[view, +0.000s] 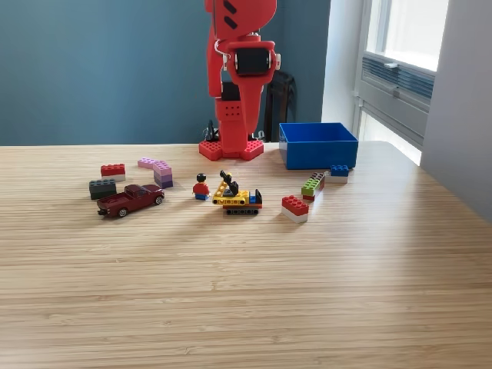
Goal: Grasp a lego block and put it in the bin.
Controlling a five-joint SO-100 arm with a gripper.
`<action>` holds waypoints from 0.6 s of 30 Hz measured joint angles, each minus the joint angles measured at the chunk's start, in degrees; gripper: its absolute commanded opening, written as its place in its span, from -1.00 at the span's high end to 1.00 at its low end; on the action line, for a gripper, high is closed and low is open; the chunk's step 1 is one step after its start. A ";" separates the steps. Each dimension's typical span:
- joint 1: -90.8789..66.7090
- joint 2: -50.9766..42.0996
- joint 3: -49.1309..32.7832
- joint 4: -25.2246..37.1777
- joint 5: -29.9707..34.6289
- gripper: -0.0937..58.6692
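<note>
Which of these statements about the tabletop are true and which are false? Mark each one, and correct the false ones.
1. The blue bin stands at the exterior view's right of the red robot base. True.
2. A lego block already lies inside the bin. False: none shows in it; its floor is hidden by the near wall.
3. The dark red toy car sits on the wooden table. True.
4. The minifigure lies flat on its back. False: it stands upright.
5. The red-and-white block touches the bin. False: it lies apart, nearer the camera.

Bright blue square bin (318, 146) upright at table's rear; red-white lego block (294, 207) lying well in front.
</note>
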 measured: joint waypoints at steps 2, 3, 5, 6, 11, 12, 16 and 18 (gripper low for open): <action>0.00 0.00 1.23 -1.05 -0.35 1.00; 0.00 0.00 1.49 -1.58 -0.62 1.00; 0.00 0.09 2.64 -2.64 -1.05 1.00; 0.35 0.09 3.08 -3.16 -1.41 1.00; 3.16 0.09 3.96 -4.92 -1.67 1.00; 3.78 0.09 3.96 -5.10 -2.11 1.00; 6.68 0.09 3.96 -5.10 -3.34 1.00; 8.17 0.09 3.96 -5.36 -3.96 1.00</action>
